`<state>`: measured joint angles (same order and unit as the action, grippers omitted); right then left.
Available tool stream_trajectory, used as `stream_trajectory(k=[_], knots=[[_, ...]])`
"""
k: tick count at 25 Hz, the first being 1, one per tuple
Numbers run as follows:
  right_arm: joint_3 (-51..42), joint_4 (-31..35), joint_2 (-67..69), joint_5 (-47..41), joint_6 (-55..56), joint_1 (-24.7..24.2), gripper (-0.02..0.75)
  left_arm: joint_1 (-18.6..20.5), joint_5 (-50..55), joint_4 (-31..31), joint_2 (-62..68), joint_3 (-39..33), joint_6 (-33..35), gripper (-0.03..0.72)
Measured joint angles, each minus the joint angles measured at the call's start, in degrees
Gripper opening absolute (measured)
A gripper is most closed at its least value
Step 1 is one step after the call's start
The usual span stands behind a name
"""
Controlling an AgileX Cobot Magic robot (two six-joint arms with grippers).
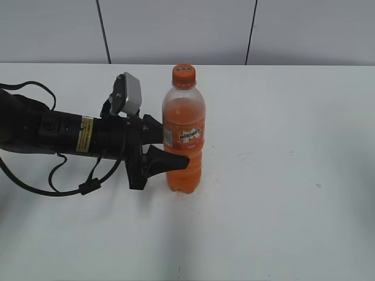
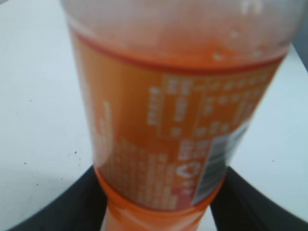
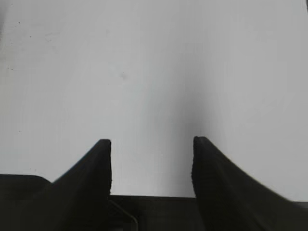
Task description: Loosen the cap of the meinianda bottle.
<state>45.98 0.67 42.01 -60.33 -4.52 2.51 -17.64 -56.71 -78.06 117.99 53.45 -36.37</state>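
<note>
We see the meinianda bottle [image 1: 184,137] standing upright near the middle of the white desk [image 1: 293,175], its cap [image 1: 183,75] on. Our left gripper [image 1: 170,149] pinches its lower body between both fingers [image 2: 72,207]. Our right gripper [image 3: 151,159] has fingers [image 3: 94,168] spread over bare desk.

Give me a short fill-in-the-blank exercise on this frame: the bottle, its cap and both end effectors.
1. The left end effector grips the meinianda bottle at its ____ part.
2. The cap is ____ the bottle's neck.
3. The bottle stands ____ on the table.
4. The right end effector has ____ between its fingers.

Missing words: lower; on; upright; nothing
</note>
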Motion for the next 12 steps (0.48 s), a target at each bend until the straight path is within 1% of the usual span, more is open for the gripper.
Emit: stream_trajectory(k=[2, 7, 12], knots=[[2.79, 0.34, 7.13, -1.57, -1.12, 0.0, 0.403, 0.0, 0.0, 0.0, 0.0, 0.0, 0.0, 0.393], [10.33, 1.18, 17.93, -2.79, -4.3, 0.0, 0.4, 0.0, -0.18, -0.06, 0.0, 0.0, 0.0, 0.393], [18.23, 5.23, 27.16, -2.98, -6.85, 0.54, 0.4, 0.0, -0.25, -0.16, 0.0, 0.0, 0.0, 0.393]])
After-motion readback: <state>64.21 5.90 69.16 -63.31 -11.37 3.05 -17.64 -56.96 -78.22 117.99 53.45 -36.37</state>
